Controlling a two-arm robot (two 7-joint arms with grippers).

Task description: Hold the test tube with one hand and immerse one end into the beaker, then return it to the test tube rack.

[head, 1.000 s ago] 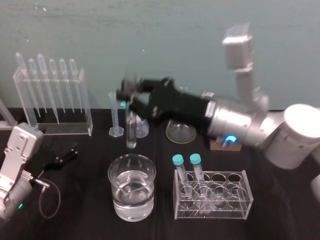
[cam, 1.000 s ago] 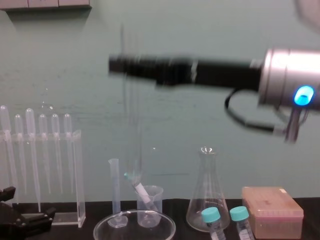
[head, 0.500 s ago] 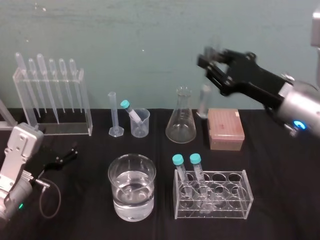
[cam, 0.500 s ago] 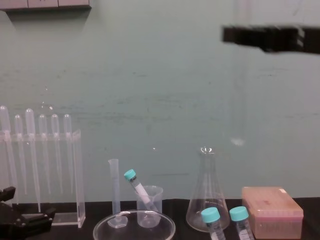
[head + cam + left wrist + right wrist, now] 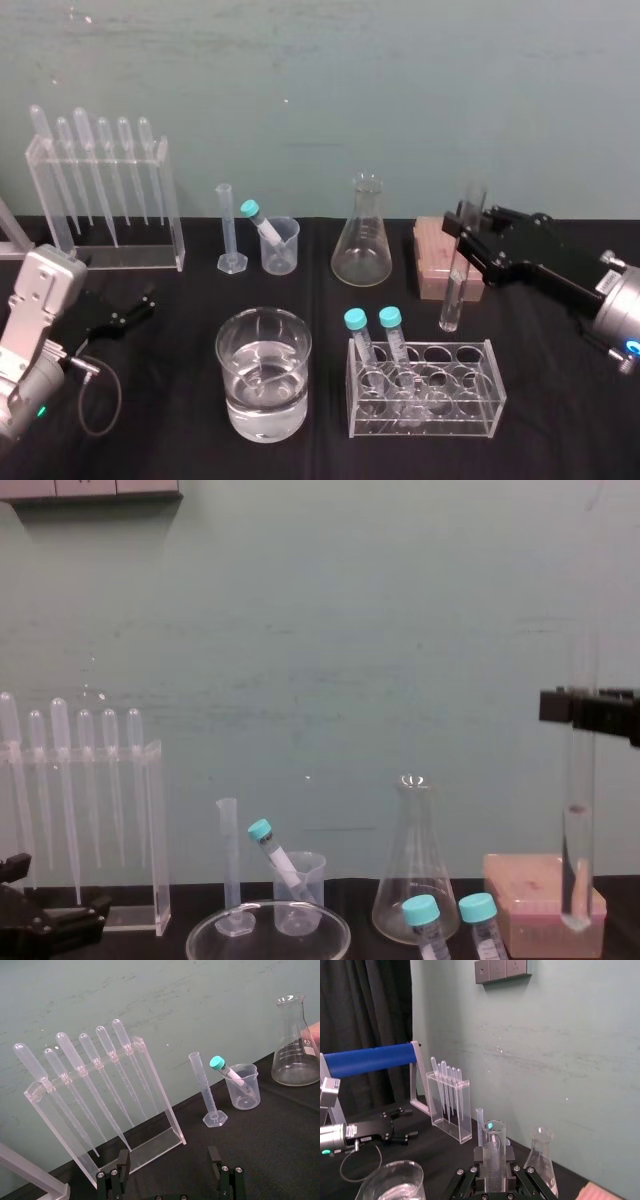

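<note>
Fingers (image 5: 480,250) of right gripper (image 5: 462,238) pinching one test tube (image 5: 453,295) near one pink rack (image 5: 432,262); left gripper (image 5: 167,1165) splayed.

On the black counter (image 5: 170,330), a clear pipette stand (image 5: 105,205) holding six pipettes stands far left. To its right come a graduated cylinder (image 5: 229,230), a measuring cup (image 5: 280,247) with a teal-capped tube (image 5: 258,222) leaning inside, and a conical flask (image 5: 362,235). A clear rack (image 5: 450,400), near right, holds two capped tubes (image 5: 358,340).
</note>
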